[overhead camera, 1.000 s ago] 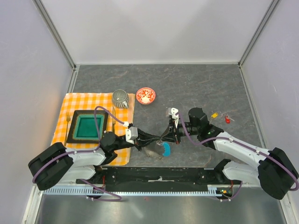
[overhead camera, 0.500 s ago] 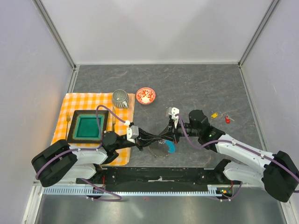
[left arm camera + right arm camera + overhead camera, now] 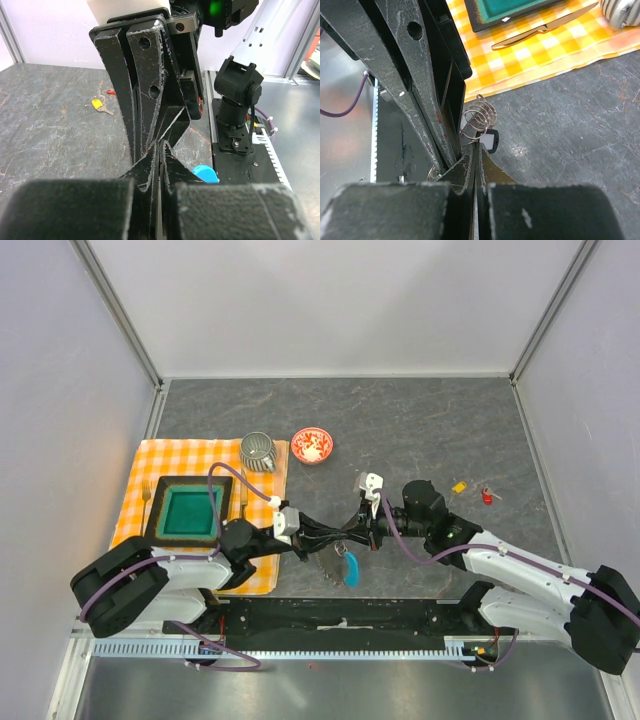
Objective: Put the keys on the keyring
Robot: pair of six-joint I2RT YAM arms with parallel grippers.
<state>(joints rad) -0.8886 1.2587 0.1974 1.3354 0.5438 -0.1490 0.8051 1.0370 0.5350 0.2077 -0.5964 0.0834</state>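
While the left gripper [image 3: 160,161] and right gripper [image 3: 476,156] meet, jaws pressed together, we count one yellow key [image 3: 459,486] and one red key [image 3: 487,497] right of one grey-fringed, blue-tagged keyring [image 3: 337,559].

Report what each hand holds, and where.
Left hand pinches the keyring by its wire loop. Right hand is shut there too, beside the black key; whether it grips wire or key cannot be told.

The left arm [image 3: 185,571] and right arm [image 3: 520,565] are white shells linked by bulky black joints, with purple cables [image 3: 211,480] looping along them. A small white block [image 3: 285,523] sits at each wrist. Their black jaws are scratched pale and drilled with round holes.
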